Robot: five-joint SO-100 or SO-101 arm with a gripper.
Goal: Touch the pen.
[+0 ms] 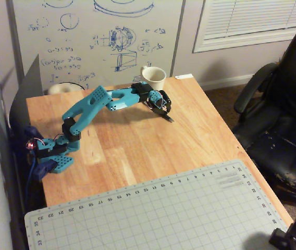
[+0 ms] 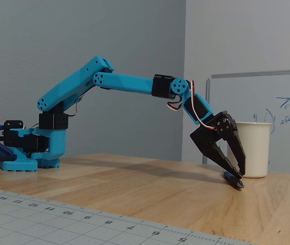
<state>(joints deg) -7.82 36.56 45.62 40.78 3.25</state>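
black fingers of the gripper (image 2: 236, 176) point down at the counter (image 2: 135, 189), spread a little apart at the roots and nearly meeting at the tips, which come down onto the pen (image 2: 234, 179); whether they pinch it or only touch it cannot be told. the pen lies flat on the wood just in front of the cream mug (image 2: 251, 149) in the fixed view, its blue barrel and silver tip showing under the fingertips. in the overhead view the gripper (image 1: 167, 115) sits just below the mug (image 1: 153, 77), and the pen (image 1: 168, 119) is a small dark sliver at its tip, too small to read further. the teal arm (image 2: 129, 83) reaches far out from its base (image 2: 27, 148): the upper link rises steeply, the forearm runs almost level and slightly downward, and the wrist bends sharply down toward the wood. the counter is light butcher-block wood. a grey cutting mat (image 1: 158, 216) with a ruled edge covers its near part, well apart from the gripper. a whiteboard (image 1: 98, 36) with blue sketches leans against the wall behind the mug. a black office chair (image 1: 281, 104) stands beside the counter on the right of the overhead view, under a window with closed white blinds (image 1: 255, 21).
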